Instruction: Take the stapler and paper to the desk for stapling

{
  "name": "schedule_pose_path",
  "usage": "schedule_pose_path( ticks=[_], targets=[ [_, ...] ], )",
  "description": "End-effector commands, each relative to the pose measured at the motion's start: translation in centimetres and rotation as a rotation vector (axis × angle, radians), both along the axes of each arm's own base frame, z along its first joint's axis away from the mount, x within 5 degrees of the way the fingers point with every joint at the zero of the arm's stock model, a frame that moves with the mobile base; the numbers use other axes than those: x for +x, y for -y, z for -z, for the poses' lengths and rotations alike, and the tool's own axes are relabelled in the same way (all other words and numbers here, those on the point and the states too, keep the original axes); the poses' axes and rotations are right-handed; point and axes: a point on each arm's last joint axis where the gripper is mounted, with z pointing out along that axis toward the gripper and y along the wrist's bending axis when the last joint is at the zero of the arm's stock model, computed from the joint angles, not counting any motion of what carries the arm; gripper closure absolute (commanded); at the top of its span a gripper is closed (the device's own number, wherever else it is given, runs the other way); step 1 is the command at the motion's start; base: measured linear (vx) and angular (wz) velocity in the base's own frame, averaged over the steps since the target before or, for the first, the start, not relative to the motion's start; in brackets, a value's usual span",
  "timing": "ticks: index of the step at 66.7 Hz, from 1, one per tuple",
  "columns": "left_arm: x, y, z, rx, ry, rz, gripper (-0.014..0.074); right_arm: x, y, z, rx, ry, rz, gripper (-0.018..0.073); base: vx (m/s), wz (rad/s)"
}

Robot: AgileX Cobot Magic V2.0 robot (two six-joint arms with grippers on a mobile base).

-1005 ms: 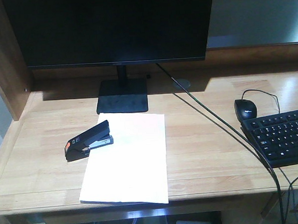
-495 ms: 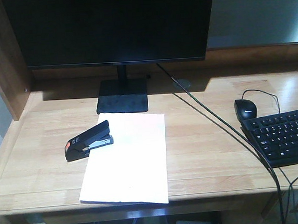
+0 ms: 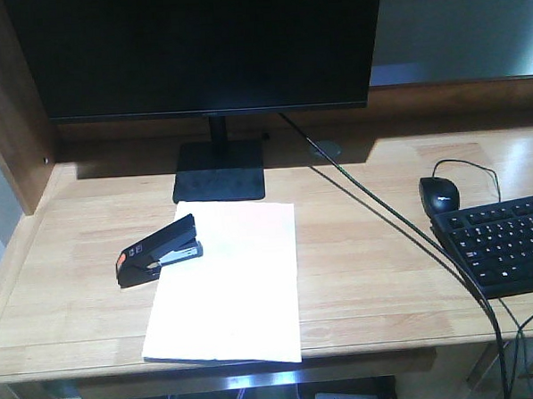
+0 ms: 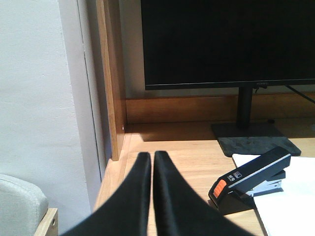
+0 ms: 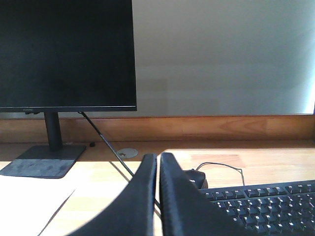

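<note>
The black stapler (image 3: 157,251) with its orange patch lies on the desk (image 3: 358,248), its nose over the left edge of the white paper (image 3: 228,285). In the left wrist view the stapler (image 4: 251,179) sits to the right of my left gripper (image 4: 151,156), whose black fingers are shut with nothing between them. The paper (image 4: 290,196) shows at that view's lower right. My right gripper (image 5: 158,157) is shut and empty too, held above the desk with a corner of the paper (image 5: 27,206) at its lower left. Neither gripper shows in the front view.
A black monitor (image 3: 196,47) on a square stand (image 3: 218,171) fills the back. Its cable (image 3: 383,211) runs diagonally across the desk to the front right. A black mouse (image 3: 439,193) and keyboard (image 3: 506,245) lie at the right. A raised wooden side panel (image 3: 7,115) bounds the left.
</note>
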Motion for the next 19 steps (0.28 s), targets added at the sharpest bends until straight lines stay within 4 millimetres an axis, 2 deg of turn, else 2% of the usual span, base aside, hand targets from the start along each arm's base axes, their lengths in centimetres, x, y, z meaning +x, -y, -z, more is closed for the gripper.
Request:
schedule_pose_path(
  ticks=[1, 19],
  targets=[
    [0.0, 0.07, 0.19, -0.016, 0.06, 0.01, 0.0603, -0.19, 0.02, -0.67, -0.005, 0.09, 0.005, 0.0568, 0.0, 0.0],
    [0.0, 0.07, 0.19, -0.016, 0.06, 0.01, 0.0603, -0.19, 0.02, -0.67, -0.005, 0.09, 0.005, 0.0568, 0.0, 0.0]
  ],
)
